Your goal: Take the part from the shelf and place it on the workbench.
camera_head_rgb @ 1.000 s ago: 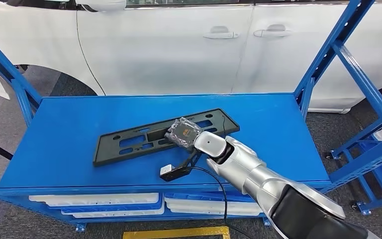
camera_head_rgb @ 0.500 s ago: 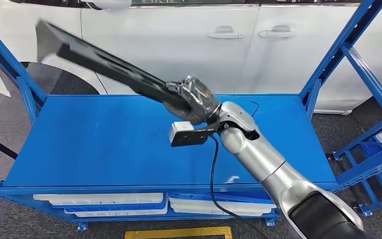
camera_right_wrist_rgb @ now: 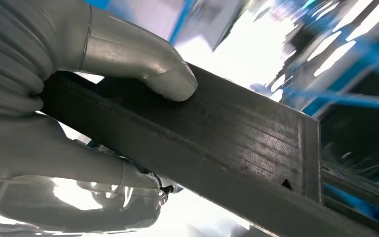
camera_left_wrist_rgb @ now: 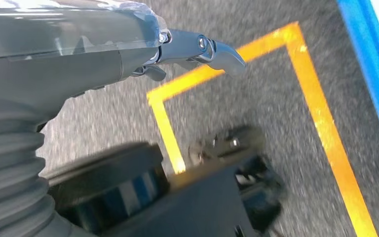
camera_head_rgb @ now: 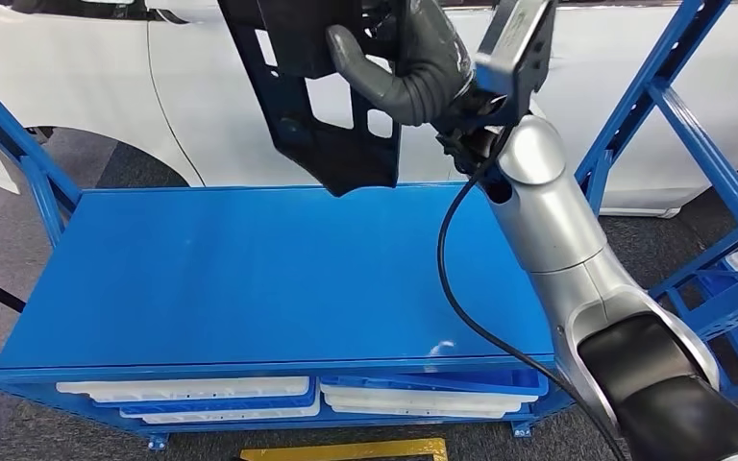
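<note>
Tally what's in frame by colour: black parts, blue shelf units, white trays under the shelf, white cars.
Black part, held up by the right hand: 1
Blue shelf units: 2, and
White trays: 4
White car: 1
Total: 8

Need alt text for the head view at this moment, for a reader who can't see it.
The robot's right hand grips a long black slotted part and holds it in the air above the bare blue shelf top. A white car stands behind the shelf, and white trays lie on the level below.
</note>
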Tool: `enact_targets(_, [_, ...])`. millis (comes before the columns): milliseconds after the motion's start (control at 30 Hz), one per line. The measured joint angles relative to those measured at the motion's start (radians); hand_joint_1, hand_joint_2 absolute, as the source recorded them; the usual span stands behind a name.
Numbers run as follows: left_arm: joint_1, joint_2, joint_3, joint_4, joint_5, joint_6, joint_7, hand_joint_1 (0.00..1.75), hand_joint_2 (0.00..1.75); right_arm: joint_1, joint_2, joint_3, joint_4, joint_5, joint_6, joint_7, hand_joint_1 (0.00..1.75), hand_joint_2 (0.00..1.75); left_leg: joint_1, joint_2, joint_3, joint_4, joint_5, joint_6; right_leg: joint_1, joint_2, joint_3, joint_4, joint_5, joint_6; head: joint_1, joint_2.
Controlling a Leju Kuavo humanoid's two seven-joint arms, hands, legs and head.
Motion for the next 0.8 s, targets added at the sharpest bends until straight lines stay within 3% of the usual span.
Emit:
enact_targets(100, [0.011,0.002,0.032,0.000,0.037,-0.029,0.002,0.00,1.75,0.009,0.005,0.011,-0.021,-0.256,0.067,0.120,1.75,1.75,-0.001,-0.002,0.006,-0.016,-0.002,0.017,0.003,0.001,-0.003,0.000,-0.001,0.015,0.000,0.000])
enact_targets(167, [0.020,0.005,0.050,0.000,0.050,-0.036,-0.003,0.00,1.75,0.016,0.005,0.022,-0.043,-0.372,0.079,0.172,1.75,1.75,0.003,-0.002,0.008,-0.022,0.002,0.028,0.000,0.001,-0.014,0.028,-0.024,0.024,0.000,0.000])
enact_targets(267, [0.031,0.007,0.070,0.000,0.062,-0.041,-0.008,0.00,1.75,0.041,-0.009,0.034,-0.089,-0.467,0.087,0.201,1.75,1.75,0.003,-0.001,0.010,-0.025,0.002,0.037,-0.004,0.000,-0.093,0.199,-0.112,0.037,0.000,0.000])
enact_targets(300, [0.035,0.008,0.076,0.000,0.064,-0.042,-0.008,0.00,1.75,0.058,-0.020,0.038,-0.107,-0.483,0.088,0.204,1.75,1.75,0.003,-0.001,0.010,-0.025,0.002,0.038,-0.005,0.000,-0.120,0.255,-0.129,0.039,0.000,0.000])
enact_targets(333, [0.039,0.009,0.082,0.000,0.066,-0.042,-0.009,0.00,1.75,0.075,-0.030,0.041,-0.126,-0.493,0.089,0.206,1.75,1.75,0.003,-0.002,0.011,-0.025,0.001,0.039,-0.005,0.000,-0.133,0.280,-0.129,0.039,0.000,0.000])
enact_targets(367, [0.042,0.010,0.085,0.000,0.067,-0.042,-0.008,0.00,1.75,0.092,-0.043,0.043,-0.146,-0.499,0.089,0.206,1.75,1.75,0.003,-0.004,0.012,-0.025,0.000,0.039,-0.005,0.000,-0.127,0.264,-0.108,0.037,0.000,0.000])
enact_targets(433, [0.046,0.011,0.092,0.000,0.067,-0.042,-0.007,0.00,1.75,0.117,-0.065,0.044,-0.184,-0.508,0.089,0.203,1.75,1.75,0.002,-0.007,0.015,-0.024,-0.001,0.037,-0.004,0.000,-0.068,0.134,-0.039,0.028,0.000,0.000])
enact_targets(500, [0.046,0.011,0.099,0.000,0.067,-0.041,-0.006,0.00,1.75,0.135,-0.080,0.044,-0.217,-0.513,0.090,0.196,1.75,1.75,-0.002,-0.007,0.014,-0.023,-0.004,0.030,0.003,-0.001,-0.015,0.021,0.001,0.017,0.000,0.000])
enact_targets(567, [0.047,0.012,0.102,0.000,0.060,-0.039,-0.006,0.00,1.75,0.154,-0.087,0.044,-0.243,-0.514,0.089,0.190,1.75,1.75,-0.004,-0.006,0.014,-0.024,-0.005,0.021,0.009,0.000,-0.005,-0.003,0.002,0.010,0.000,0.000])
enact_targets(667, [0.047,0.013,0.102,0.000,0.047,-0.041,-0.003,0.00,1.75,0.170,-0.092,0.044,-0.275,-0.509,0.085,0.188,1.75,1.75,-0.005,-0.003,0.009,-0.004,-0.025,0.006,0.000,-0.001,0.000,-0.011,0.005,-0.004,0.000,0.000])
enact_targets(700, [0.047,0.014,0.102,0.000,0.045,-0.042,-0.003,0.00,1.75,0.172,-0.093,0.044,-0.284,-0.508,0.082,0.188,1.75,1.75,-0.005,-0.002,-0.007,0.033,-0.048,0.002,-0.003,-0.002,0.002,-0.014,0.006,-0.008,0.000,0.000])
enact_targets(800, [0.047,0.014,0.102,0.000,0.038,-0.043,0.005,0.00,1.75,0.186,-0.093,0.044,-0.300,-0.502,0.073,0.188,1.75,1.75,-0.002,-0.001,-0.092,0.222,-0.134,-0.006,-0.002,-0.004,0.003,-0.014,0.005,-0.014,0.000,0.000])
